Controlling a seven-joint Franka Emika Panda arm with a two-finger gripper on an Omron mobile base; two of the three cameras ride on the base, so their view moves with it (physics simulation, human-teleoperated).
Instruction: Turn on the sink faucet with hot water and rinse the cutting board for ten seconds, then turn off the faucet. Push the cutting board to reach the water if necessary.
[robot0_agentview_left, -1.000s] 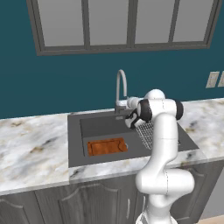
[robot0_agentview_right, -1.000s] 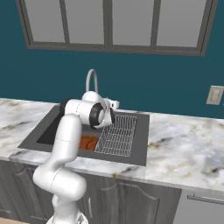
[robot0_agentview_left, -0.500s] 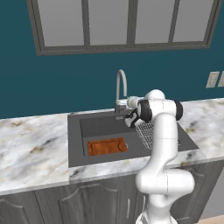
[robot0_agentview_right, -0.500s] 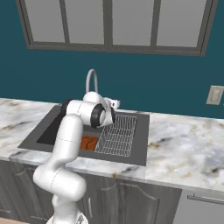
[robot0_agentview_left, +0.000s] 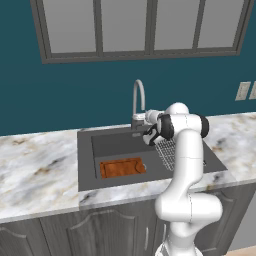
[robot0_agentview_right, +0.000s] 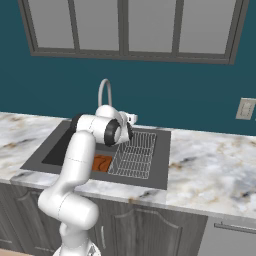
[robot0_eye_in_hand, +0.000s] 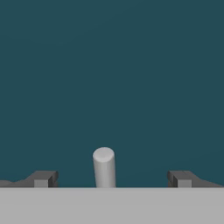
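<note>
The sink faucet (robot0_agentview_left: 138, 98) (robot0_agentview_right: 104, 92) arches over the back of the dark sink (robot0_agentview_left: 85, 161) (robot0_agentview_right: 161, 165). My gripper (robot0_agentview_left: 148, 118) (robot0_agentview_right: 131, 119) (robot0_eye_in_hand: 112, 180) hovers level with the faucet's base, just to its right, and is open. In the hand view a short grey cylinder (robot0_eye_in_hand: 104, 168), apparently the faucet's lever, stands between the wide-apart fingertips (robot0_eye_in_hand: 42, 179) and touches neither. The orange-brown cutting board (robot0_agentview_left: 122, 168) (robot0_agentview_right: 101, 162) lies flat on the basin floor, at its front in the left base view; my arm partly hides it in the right base view. The water is out of view.
A wire dish rack (robot0_agentview_left: 170, 152) (robot0_agentview_right: 134, 155) fills the sink's right side, below my hand. Marble counter (robot0_agentview_left: 35, 170) (robot0_agentview_right: 215, 160) stretches to both sides. The teal wall and a window are close behind the faucet, and an outlet (robot0_agentview_right: 245, 108) is on the wall at right.
The hand has crept slightly up and toward the faucet base. The board and everything else stay put.
</note>
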